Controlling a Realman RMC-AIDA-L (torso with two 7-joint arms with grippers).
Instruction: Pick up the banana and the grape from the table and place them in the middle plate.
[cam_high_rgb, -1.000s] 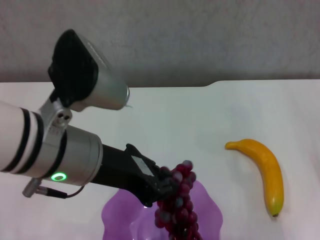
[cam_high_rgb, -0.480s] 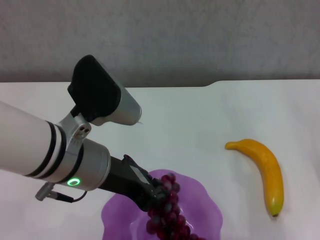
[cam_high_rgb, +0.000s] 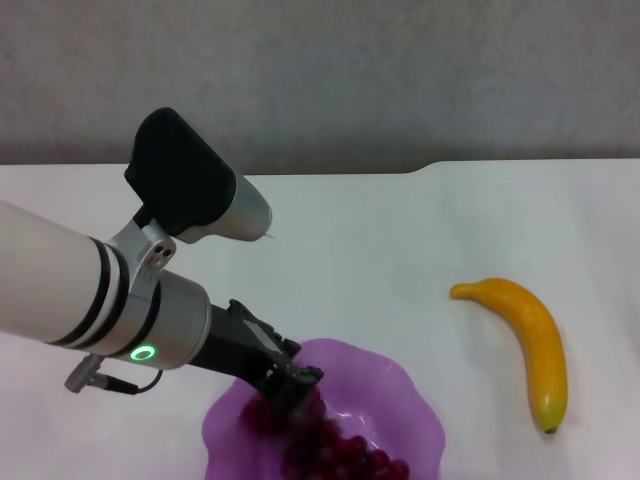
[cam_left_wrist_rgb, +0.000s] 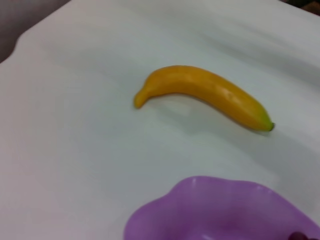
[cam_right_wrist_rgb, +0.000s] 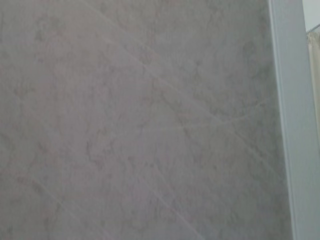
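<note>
The grape bunch (cam_high_rgb: 330, 452) lies in the light purple scalloped plate (cam_high_rgb: 420, 415) at the near middle of the white table (cam_high_rgb: 350, 250). My left gripper (cam_high_rgb: 292, 385) hovers just above the top of the bunch, with its jaws apart and nothing hanging from them. The yellow-orange banana (cam_high_rgb: 525, 345) lies on the table to the right of the plate, well apart from it. In the left wrist view the banana (cam_left_wrist_rgb: 205, 92) lies beyond the plate's rim (cam_left_wrist_rgb: 225, 210). My right gripper is out of view.
The table's far edge has a shallow notch (cam_high_rgb: 425, 168) against the grey wall. The right wrist view shows only a grey marbled surface (cam_right_wrist_rgb: 140, 120) and a pale upright edge.
The left arm carried the hanging grape bunch down over the plate. The bunch now rests in the plate below the fingers. The banana has not moved.
</note>
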